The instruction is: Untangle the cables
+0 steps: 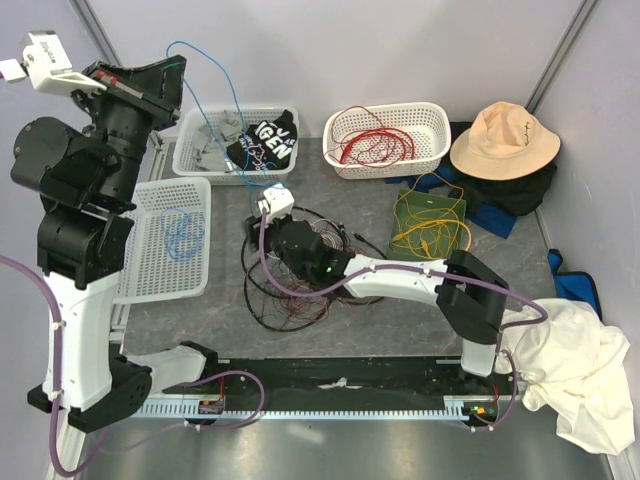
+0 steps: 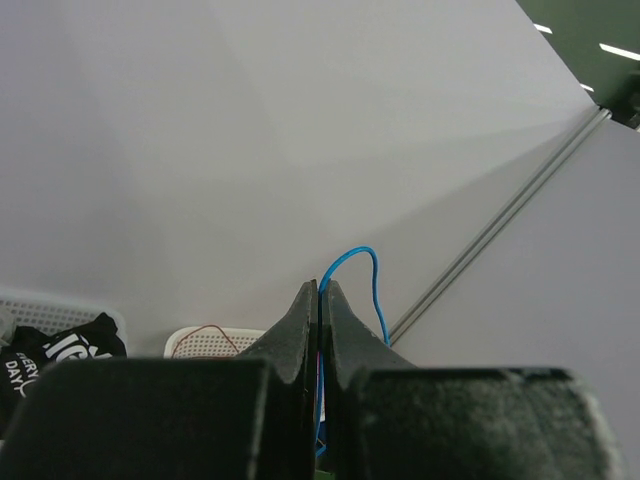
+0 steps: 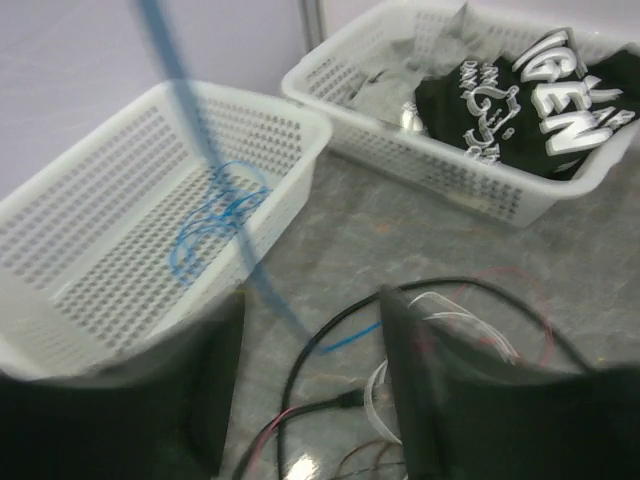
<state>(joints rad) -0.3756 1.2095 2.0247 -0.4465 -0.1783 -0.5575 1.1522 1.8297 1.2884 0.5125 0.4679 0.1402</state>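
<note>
Pulling one blue cable (image 1: 215,80) out of the cables' tangled heap (image 1: 290,295) is the step, as I read it. The heap sits mid-table: black, red and white strands.

Left gripper (image 2: 318,290) is raised high at far left, jaws pressed together with the blue strand pinched between them. From there the strand runs down across the far-left corner to the heap.

Right gripper (image 3: 312,295) hangs low over the heap's far-left edge with its fingers spread and nothing in them. In the right wrist view the blue strand drops through the gap between them.

Its tail reaches the table just beside a black loop (image 3: 300,370). I can't tell if it passes under.

How I'd do it:
- pull slowly with the left arm and watch whether the heap drags along
- if it drags, pin the black loop with the right gripper rather than grabbing the blue
- once free, drop it in the left basket (image 1: 135,250), where a blue coil (image 1: 183,232) already lies

In the way: the strand crosses the clothes basket (image 1: 190,115) and black shirt (image 1: 265,145), so it may snag on the rim.

Red cables (image 1: 370,145) sit in the far basket (image 1: 440,130). Yellow ones (image 1: 430,230) lie right of the heap. The hat (image 1: 505,140) and white cloth (image 1: 580,380) are well apart.
</note>
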